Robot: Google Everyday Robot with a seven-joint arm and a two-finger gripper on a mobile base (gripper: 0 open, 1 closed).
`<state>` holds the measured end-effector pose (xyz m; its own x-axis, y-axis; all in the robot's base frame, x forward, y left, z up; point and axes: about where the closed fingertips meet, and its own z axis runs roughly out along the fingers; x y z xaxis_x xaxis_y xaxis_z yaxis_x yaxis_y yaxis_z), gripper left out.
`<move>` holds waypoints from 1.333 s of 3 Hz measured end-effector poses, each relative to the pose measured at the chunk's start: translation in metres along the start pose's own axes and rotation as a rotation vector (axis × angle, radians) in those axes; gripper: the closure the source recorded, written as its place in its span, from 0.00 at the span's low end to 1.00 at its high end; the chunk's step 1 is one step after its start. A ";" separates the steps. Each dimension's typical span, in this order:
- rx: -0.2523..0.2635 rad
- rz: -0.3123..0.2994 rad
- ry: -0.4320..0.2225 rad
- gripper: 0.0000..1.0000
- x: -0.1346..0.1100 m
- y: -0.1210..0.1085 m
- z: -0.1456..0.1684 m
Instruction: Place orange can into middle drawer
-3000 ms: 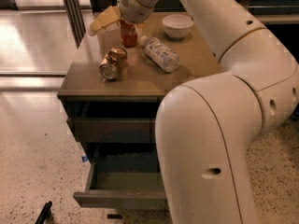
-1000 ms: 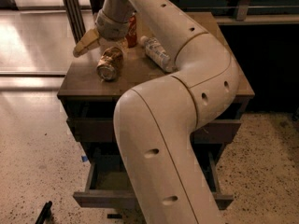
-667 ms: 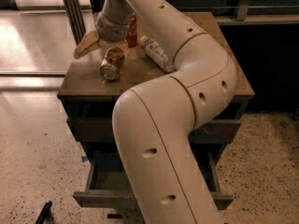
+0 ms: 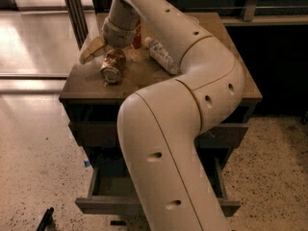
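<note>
Orange can point(image 4: 113, 66): lies tipped over near the left front of the cabinet top point(image 4: 79, 88), silver end facing the room, not yet lifted.

Gripper point(image 4: 109, 54): just above and behind the can, at the end of the long pale arm. Its jaws are spread wide and grip nothing. One yellowish finger point(image 4: 90, 49) splays out to the can's left, tip apart from it. The other is hidden on the can's right (I judge the can sits low in the gap, lined up for a squeeze across its body).

Red cola can point(image 4: 138, 32): just behind the orange can.

Clear plastic bottle point(image 4: 161, 57): right of the can, lying down.

Middle drawer point(image 4: 98, 205): well below the can, standing open to receive it.
</note>
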<state>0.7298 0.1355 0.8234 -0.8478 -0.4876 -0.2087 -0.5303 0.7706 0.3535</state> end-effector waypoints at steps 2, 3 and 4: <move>0.000 0.000 0.000 0.42 0.000 0.000 0.000; 0.000 0.000 0.000 0.65 0.000 0.000 0.000; 0.000 0.000 0.000 0.87 0.000 0.000 0.000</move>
<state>0.7298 0.1355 0.8234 -0.8477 -0.4876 -0.2087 -0.5303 0.7706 0.3535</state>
